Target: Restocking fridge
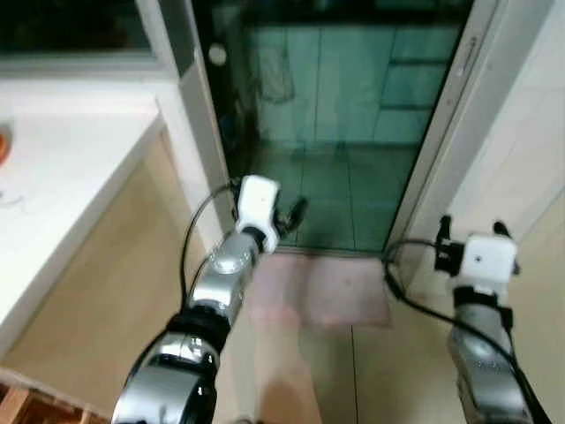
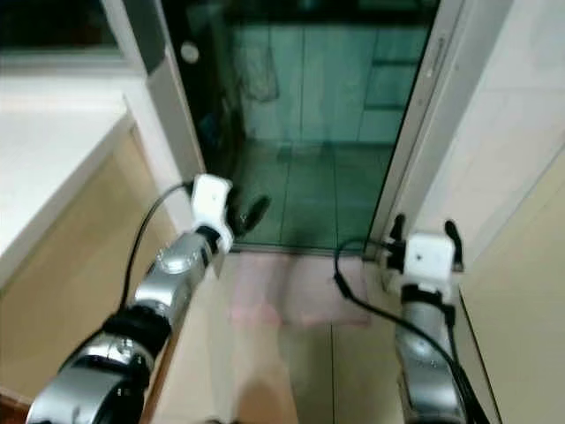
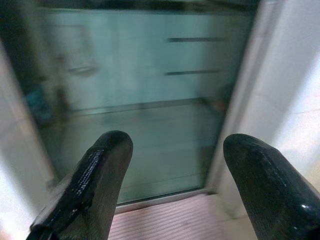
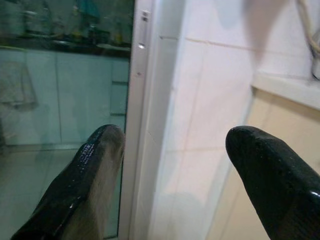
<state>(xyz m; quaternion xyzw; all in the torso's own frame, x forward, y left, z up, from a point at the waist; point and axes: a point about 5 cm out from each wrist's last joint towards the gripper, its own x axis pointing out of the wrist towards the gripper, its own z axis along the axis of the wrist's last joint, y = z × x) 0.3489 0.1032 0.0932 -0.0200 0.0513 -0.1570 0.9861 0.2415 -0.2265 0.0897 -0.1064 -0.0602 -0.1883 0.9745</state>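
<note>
Left gripper (image 3: 172,185): raised ahead at the left of the doorway, fingers spread wide, nothing between them. Right gripper (image 4: 175,185): raised at the right, near the white door frame (image 1: 441,132), fingers likewise spread and holding nothing. Glass door (image 1: 344,124) straight ahead, greenish, with tiled floor and pale cabinet fronts seen dimly through it. Pink mat (image 1: 322,291) on the floor just before the threshold, between the two arms. White countertop (image 1: 62,177) at the left, over a beige cabinet side (image 1: 106,291); small orange item (image 1: 3,146) at the counter's far left edge, too cropped to identify. Tiled white wall (image 4: 210,100) beside the frame at the right. Fridge and goods for restocking: not identifiable anywhere here. Slight blur throughout.
</note>
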